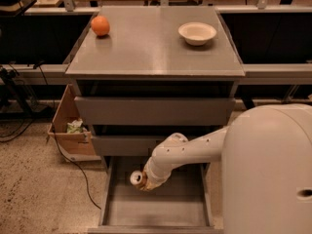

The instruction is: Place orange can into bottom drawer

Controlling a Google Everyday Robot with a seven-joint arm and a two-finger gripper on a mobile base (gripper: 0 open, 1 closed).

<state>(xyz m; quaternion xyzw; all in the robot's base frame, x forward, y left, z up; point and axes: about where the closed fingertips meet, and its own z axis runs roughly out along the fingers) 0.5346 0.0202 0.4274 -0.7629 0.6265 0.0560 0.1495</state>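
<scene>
Well, over at the far left a brown cardboard box (67,133) sits open on the speckled floor, pushed up beside the cabinet, with a crumpled green and white scrap (74,126) lying inside it. A thin black cable (73,162) trails across the floor in front of the box.

On the flat grey metal cabinet top (146,48), a round smooth orange fruit (100,26) rests near the back left corner. Below it, the top grey drawer (153,111) and the middle grey drawer (122,145) both stand slightly out from the frame.

The bottom drawer (161,212), a wide shallow grey tray, is pulled well out toward me and its flat floor shows. Just above the rear left part of that floor hangs the small metal orange can (138,179), with gold-orange sides and its silver top turned to the left and a little upward. It lies tilted on its side within the drawer's outline. I cannot tell whether it touches the floor.

The gripper (146,183) is down inside the drawer opening, right at the can, and its jaws look clamped around the can's body, though the wrist hides most of them.

Further right, the white jointed robot arm (190,150) reaches in from the right and bends down in front of the middle drawer. Up on the cabinet top, near the back right, stands a shallow cream bowl (197,33). The big rounded white robot body (273,174) fills the lower right.
</scene>
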